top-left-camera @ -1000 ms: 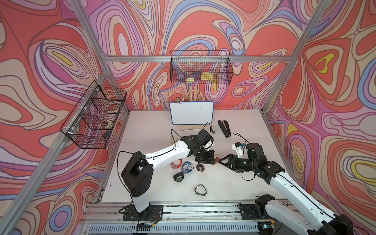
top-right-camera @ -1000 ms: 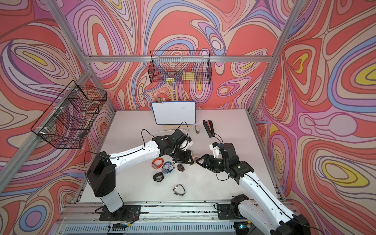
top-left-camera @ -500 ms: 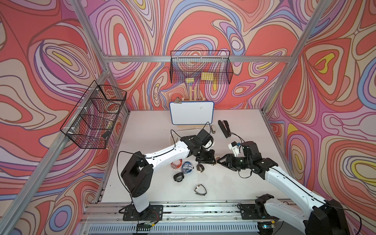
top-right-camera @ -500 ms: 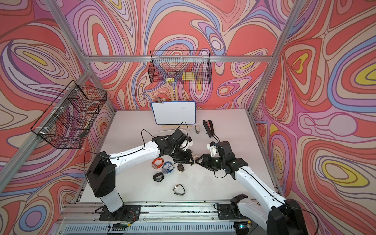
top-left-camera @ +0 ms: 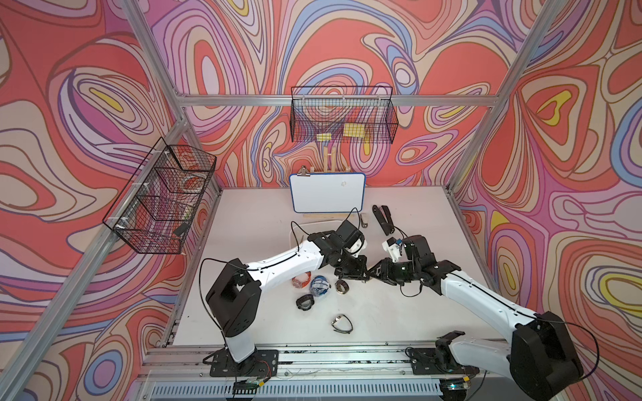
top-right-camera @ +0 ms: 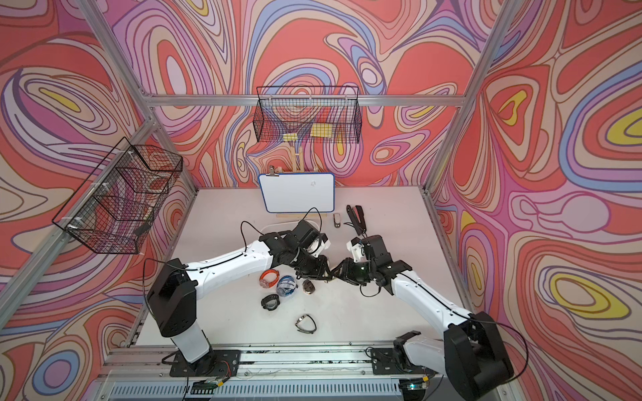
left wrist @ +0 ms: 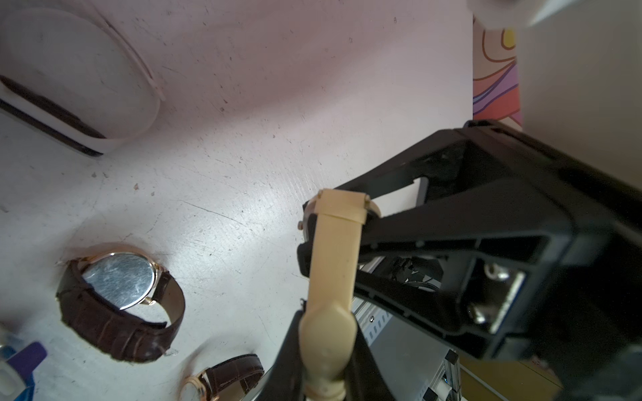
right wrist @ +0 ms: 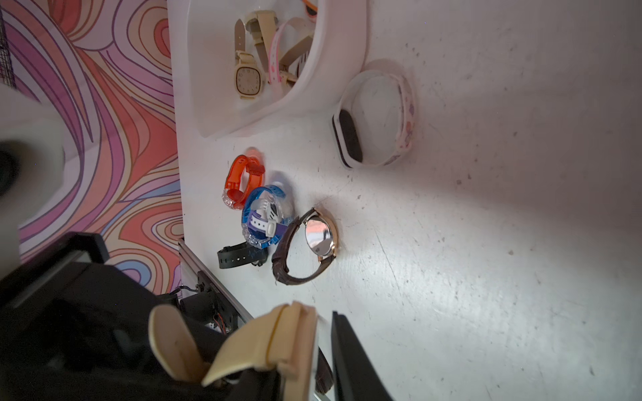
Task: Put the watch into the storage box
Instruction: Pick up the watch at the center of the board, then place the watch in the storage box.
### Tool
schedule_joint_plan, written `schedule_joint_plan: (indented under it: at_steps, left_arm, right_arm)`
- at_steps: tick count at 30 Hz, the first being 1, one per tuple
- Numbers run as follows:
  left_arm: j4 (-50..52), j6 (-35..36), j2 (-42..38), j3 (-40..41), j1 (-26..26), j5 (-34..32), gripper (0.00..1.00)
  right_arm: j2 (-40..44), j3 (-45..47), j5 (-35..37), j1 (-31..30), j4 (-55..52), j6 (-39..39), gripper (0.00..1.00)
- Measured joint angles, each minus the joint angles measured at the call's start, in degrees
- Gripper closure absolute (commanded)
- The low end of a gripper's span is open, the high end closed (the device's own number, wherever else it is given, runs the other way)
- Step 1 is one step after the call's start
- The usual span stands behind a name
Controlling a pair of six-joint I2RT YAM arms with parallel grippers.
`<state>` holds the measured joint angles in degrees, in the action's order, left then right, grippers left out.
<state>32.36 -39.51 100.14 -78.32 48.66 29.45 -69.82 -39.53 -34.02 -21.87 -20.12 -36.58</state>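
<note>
The cream watch (left wrist: 335,264) hangs in the air above the table (right wrist: 486,243), outside the storage box (right wrist: 342,52) and off that box's corner on the robot's side. The left fingers (left wrist: 285,371) are pressed together on the tail of its strap. The right fingers (left wrist: 417,232) straddle the watch's head, one on each side and nearly closed, but whether they pinch it I cannot tell: the right wrist view shows a thin gap beside one of them. Just beside the box's rim a white band with a black face (right wrist: 375,114) stands on its edge. Farther from the box, on the robot's side, lie an orange watch (right wrist: 241,182), a blue watch (right wrist: 264,218), a black watch (right wrist: 239,257) and a brown leather watch (right wrist: 305,250), close together. Inside the box lie a square-faced cream watch (right wrist: 248,78) and a pink-and-white strap (right wrist: 278,66).
</note>
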Motion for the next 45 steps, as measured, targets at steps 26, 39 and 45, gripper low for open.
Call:
schedule_joint_plan:
  at_steps: [26,39,45]
  left_arm:
    - [13.9,2.4,-33.3,0.8,-0.7,-37.0,0.00]
    - [23.9,7.4,-45.1,8.2,-0.8,-50.3,0.00]
    - [25.5,8.3,-46.2,8.4,-1.2,-52.2,0.00]
  right_arm:
    - [-27.8,-42.6,15.3,-6.7,-25.9,11.2,0.98]
    - [-62.6,-92.3,22.1,-12.7,-41.2,16.0,1.00]
    - [-70.9,-102.7,24.1,-13.4,-46.3,16.1,1.00]
